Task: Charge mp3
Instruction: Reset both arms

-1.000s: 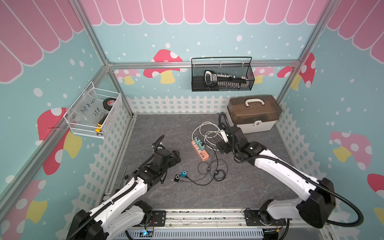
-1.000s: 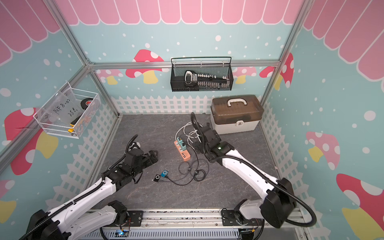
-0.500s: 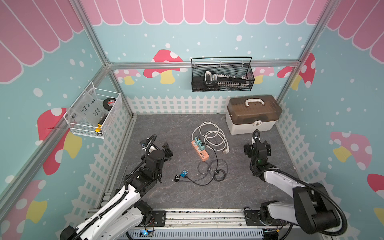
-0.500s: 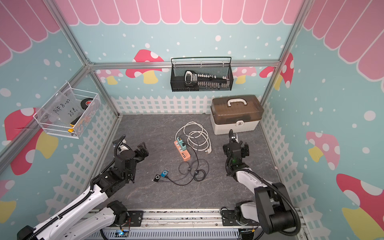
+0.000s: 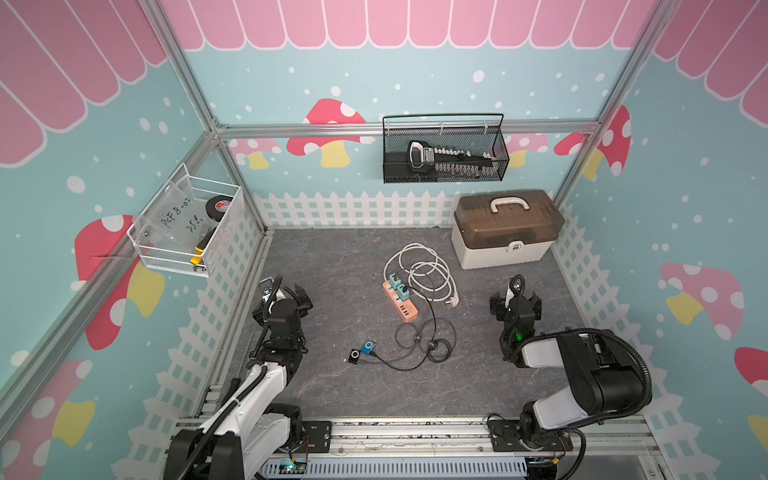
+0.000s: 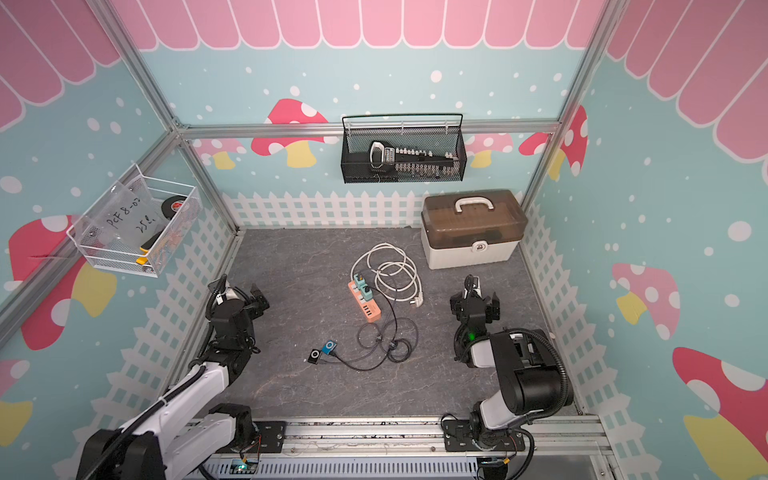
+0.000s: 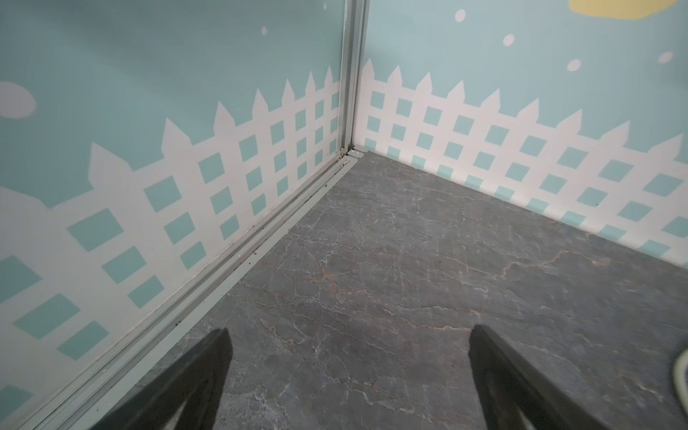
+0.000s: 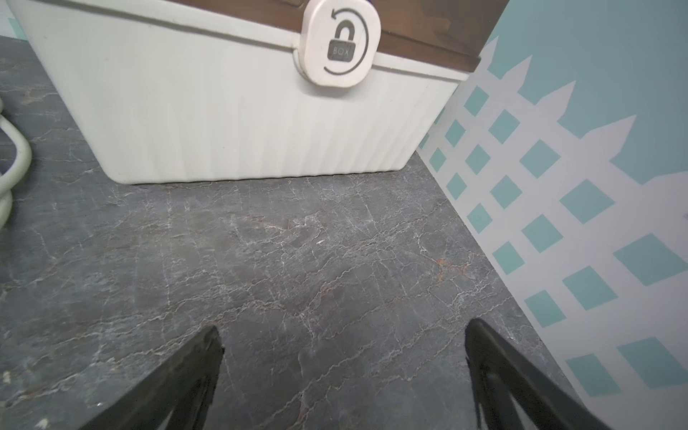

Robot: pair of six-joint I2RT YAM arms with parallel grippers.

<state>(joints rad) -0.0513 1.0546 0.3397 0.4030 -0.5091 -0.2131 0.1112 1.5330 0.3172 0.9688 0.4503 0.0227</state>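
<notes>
On the left wall hangs a white wire basket (image 5: pixel 183 232) with a roll of black tape in it. Below it, near the left fence, the left gripper (image 5: pixel 284 291) hovers over bare grey floor (image 5: pixel 332 266); the left wrist view shows its jaws spread wide with nothing between them (image 7: pixel 350 335).

Toward the middle of the floor, nearer the front rail, lie a black mp3 player (image 5: pixel 354 355) and a blue mp3 player (image 5: pixel 368 346), just beside each other and well apart from both grippers. A black cable (image 5: pixel 415 336) runs from the pair into a loose tangle of loops and up to the orange power strip (image 5: pixel 401 301), which carries two teal chargers (image 5: pixel 398 284) at its far end. Whether the cable's plug is seated in a player cannot be told at this size. A white cord (image 5: pixel 419 270) coils over the strip's far end, its plug lying on the floor to the right.

A black mesh basket (image 5: pixel 444 153) hangs on the back wall. A storage box (image 5: pixel 507 228) with a brown lid stands in the far right corner. In front of it the right gripper (image 5: pixel 515 297) faces the box's latch, jaws wide and empty (image 8: pixel 342 335).
</notes>
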